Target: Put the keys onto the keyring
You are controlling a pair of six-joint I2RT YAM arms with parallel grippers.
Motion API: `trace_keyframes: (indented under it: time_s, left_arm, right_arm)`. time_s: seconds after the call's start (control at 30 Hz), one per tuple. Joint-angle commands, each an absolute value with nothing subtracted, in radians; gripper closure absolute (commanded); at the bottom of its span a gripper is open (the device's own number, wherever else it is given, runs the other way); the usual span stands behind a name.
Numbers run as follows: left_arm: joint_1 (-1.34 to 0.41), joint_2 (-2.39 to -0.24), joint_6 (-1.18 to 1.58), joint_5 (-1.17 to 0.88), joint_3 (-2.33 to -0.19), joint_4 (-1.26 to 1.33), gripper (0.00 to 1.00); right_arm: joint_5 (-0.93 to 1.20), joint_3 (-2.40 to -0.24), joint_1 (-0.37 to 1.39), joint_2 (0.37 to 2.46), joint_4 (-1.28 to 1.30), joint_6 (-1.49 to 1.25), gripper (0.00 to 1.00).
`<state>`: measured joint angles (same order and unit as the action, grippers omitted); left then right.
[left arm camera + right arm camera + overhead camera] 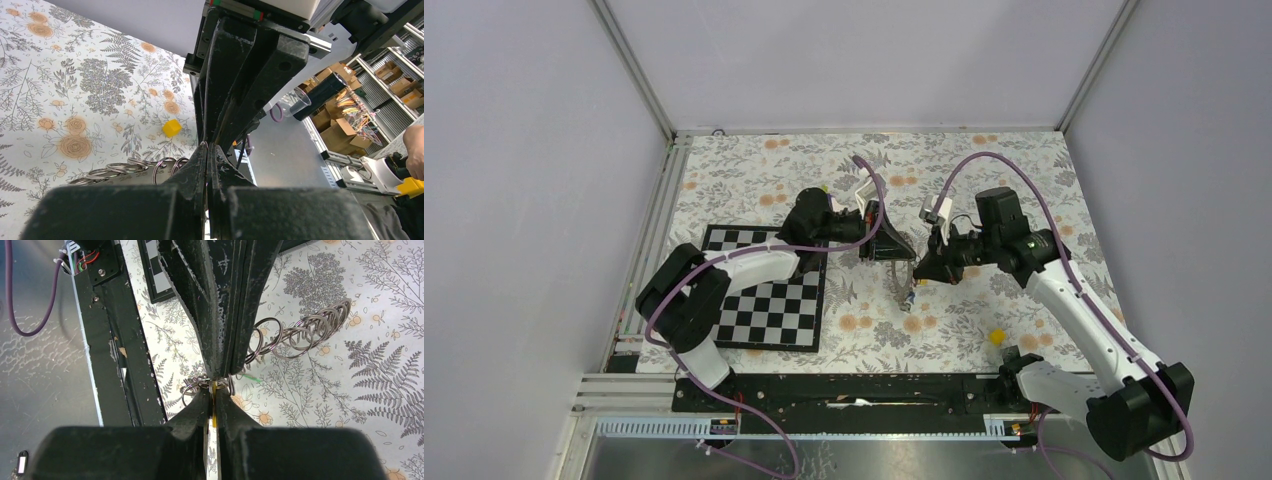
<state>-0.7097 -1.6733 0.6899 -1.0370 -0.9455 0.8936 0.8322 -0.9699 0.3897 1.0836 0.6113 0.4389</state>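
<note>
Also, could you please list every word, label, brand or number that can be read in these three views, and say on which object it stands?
No text can be read in any view.
The cardboard boxes on the shelves, left wrist view: any print is too small and blurred.
The white tag on the grey surface, right wrist view: too small to read.
The chessboard: no letters or numbers show.
</note>
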Motion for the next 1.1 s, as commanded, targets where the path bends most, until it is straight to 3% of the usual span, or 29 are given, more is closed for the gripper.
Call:
trace_keyframes:
  time_s: [0.0, 0.17, 0.53, 1.07]
  left_arm:
    - [-0.718, -1.664, 0.719, -0.987, -0.952, 1.071, 1.0]
    - [-0.718, -1.667, 0.722, -0.993, -0.95, 1.086, 1.0]
    - [-0.718, -1.641, 0.599, -1.099, -0.962, 0.999, 1.0]
    - [-0.717, -1.639, 0.529, -1.181, -0.968, 0.968, 1.0]
  right_arm:
    - [0.888, -0.976, 0.393, 1.102, 0.608, 0.434, 0.97]
    - [0.897, -0.972, 0.393, 1.099, 0.606, 0.436, 0.95]
    - [0.841, -0.99, 0.395, 1.06, 0.656, 0.47, 0.73]
    - [0.796, -1.034, 0.382, 0.978, 0.682, 0.477, 0.69]
